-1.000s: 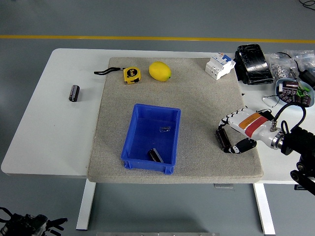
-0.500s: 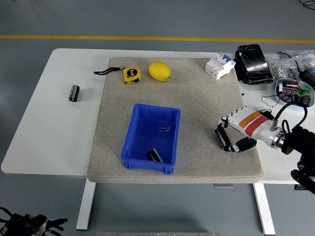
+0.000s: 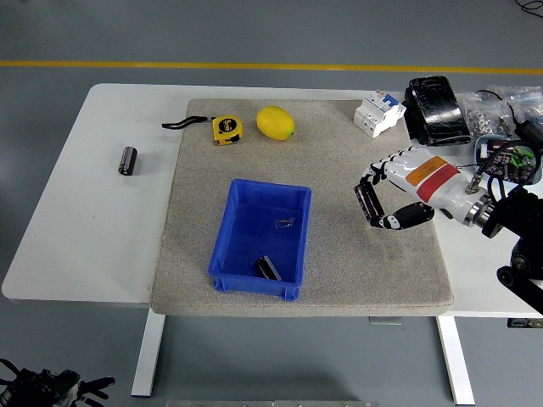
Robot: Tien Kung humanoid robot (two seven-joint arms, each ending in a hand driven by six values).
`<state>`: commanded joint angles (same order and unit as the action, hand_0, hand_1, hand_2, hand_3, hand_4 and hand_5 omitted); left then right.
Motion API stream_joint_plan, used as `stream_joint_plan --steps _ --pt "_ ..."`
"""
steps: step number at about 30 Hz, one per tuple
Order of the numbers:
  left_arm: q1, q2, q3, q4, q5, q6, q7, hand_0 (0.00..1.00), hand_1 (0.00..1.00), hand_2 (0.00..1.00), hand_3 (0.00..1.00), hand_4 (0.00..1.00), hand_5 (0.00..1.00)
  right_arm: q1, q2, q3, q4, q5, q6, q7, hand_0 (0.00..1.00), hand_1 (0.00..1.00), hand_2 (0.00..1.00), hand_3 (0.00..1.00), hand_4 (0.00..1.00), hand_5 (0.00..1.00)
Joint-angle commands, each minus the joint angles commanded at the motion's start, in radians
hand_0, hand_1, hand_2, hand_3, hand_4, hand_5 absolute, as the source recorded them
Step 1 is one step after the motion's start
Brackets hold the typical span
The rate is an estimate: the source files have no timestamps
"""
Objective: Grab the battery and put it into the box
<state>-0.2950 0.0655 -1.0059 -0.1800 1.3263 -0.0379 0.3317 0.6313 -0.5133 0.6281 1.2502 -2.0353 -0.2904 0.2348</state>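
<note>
While carrying: right hand [image 3: 392, 197] fingers curled around battery [image 3: 366, 203], off the mat.
Tip: clear blue box [image 3: 259, 240] rim, then release low.

Bright even overhead light — sharp, soft shadows.

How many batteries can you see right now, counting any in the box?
3: one in the right hand, battery; one in the blue box, near its front; one on the table's left.
</note>
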Motion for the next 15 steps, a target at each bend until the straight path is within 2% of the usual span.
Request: stream_joint_plan --steps 4,9,15 --pt "-0.001 0.000 0.013 0.000 -0.008 0.005 0.004 0.595 0.584 0.671 0.625 0.621 0.687 0.039 0.035 -0.001 0.010 0.003 0.000 0.007 0.510 0.536 0.531 0.466 0.831 0.258" --pt "0.001 0.002 0.040 -0.003 -0.030 0.008 0.015 0.595 0.582 0.669 0.624 0.623 0.689 0.078 0.074 -0.028 0.062 0.039 0.007 0.017 0.520 0.537 0.532 0.468 0.829 0.258" --pt "0.000 0.002 0.036 -0.009 -0.015 0.007 0.031 0.596 0.581 0.668 0.622 0.624 0.688 0.094 0.097 -0.074 0.123 0.158 0.059 0.038 0.521 0.540 0.534 0.470 0.848 0.270"
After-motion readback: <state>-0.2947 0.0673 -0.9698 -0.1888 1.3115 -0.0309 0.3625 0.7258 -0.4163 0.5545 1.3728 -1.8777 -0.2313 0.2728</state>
